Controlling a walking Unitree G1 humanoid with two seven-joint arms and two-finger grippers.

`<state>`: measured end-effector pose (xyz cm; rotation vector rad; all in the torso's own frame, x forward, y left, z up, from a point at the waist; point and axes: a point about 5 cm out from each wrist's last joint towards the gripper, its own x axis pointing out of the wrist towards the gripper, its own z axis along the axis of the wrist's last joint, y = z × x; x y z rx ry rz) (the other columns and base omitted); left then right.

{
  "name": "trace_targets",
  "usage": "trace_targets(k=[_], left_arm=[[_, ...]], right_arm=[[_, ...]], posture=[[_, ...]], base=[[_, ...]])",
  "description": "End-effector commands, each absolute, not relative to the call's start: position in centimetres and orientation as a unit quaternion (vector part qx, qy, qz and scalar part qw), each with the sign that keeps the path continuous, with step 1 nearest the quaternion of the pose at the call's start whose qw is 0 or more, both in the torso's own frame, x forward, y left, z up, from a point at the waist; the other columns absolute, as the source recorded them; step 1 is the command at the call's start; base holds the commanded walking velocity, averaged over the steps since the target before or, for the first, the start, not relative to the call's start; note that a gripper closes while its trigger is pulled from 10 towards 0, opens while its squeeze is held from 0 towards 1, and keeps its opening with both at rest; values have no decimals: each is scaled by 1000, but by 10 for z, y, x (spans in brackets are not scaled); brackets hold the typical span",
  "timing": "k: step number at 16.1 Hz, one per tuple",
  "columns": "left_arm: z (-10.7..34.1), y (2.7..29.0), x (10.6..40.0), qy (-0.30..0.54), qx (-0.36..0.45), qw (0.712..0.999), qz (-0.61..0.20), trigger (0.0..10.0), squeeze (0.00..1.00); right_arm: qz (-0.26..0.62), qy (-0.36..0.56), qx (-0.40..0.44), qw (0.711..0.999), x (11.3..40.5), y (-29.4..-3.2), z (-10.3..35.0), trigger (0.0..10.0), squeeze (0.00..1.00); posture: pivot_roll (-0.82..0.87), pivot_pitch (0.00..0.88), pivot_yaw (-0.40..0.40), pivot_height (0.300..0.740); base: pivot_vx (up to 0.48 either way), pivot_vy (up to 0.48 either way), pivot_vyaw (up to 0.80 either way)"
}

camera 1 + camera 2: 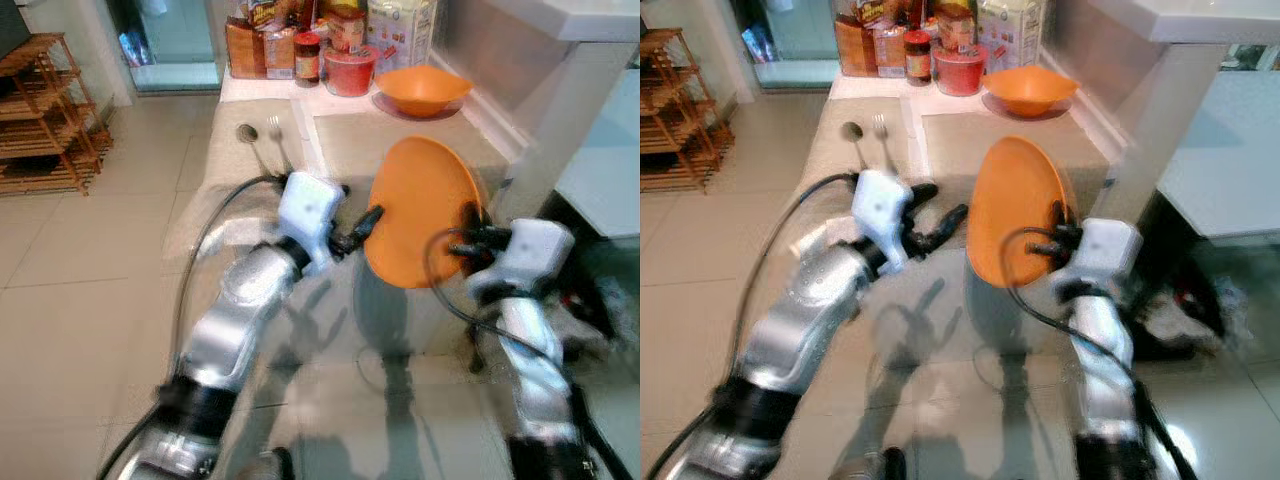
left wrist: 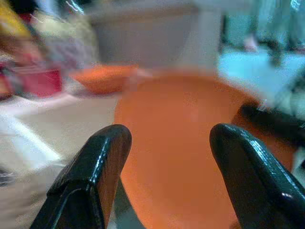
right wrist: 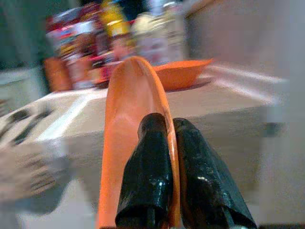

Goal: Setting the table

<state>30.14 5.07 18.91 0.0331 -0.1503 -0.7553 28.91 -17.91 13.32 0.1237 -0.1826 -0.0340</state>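
The orange plate (image 1: 420, 215) hangs tilted on edge just short of the bench (image 1: 400, 140), its rim pinched by the right gripper (image 3: 169, 143) fingers. The left gripper (image 2: 167, 157), fingers wide, waits beside the plate. Level it before lowering onto the placemat (image 1: 990, 135), clear of the orange bowl (image 1: 422, 88).

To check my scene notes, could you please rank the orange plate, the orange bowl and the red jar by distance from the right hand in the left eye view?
1. The round orange plate, gripped on edge by the right hand, at the table's near end.
2. The shallow orange bowl, further back on the table.
3. The red lidded jar, just left of the bowl, slightly farther.
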Motion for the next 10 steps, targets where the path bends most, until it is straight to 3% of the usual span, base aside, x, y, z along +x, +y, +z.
trace_targets(k=[1, 10], left_arm=[[185, 56, 302, -65, 26, 930, -362, 10000, 0], [183, 63, 306, -51, 21, 940, -337, 10000, 0]], right_arm=[[1, -118, 61, 991, 294, -170, 147, 0, 0], [-3, -111, 68, 991, 295, -169, 143, 0, 0]], posture=[[18, 0, 30, 740], [31, 0, 30, 740]], base=[[0, 0, 638], [0, 0, 0]])
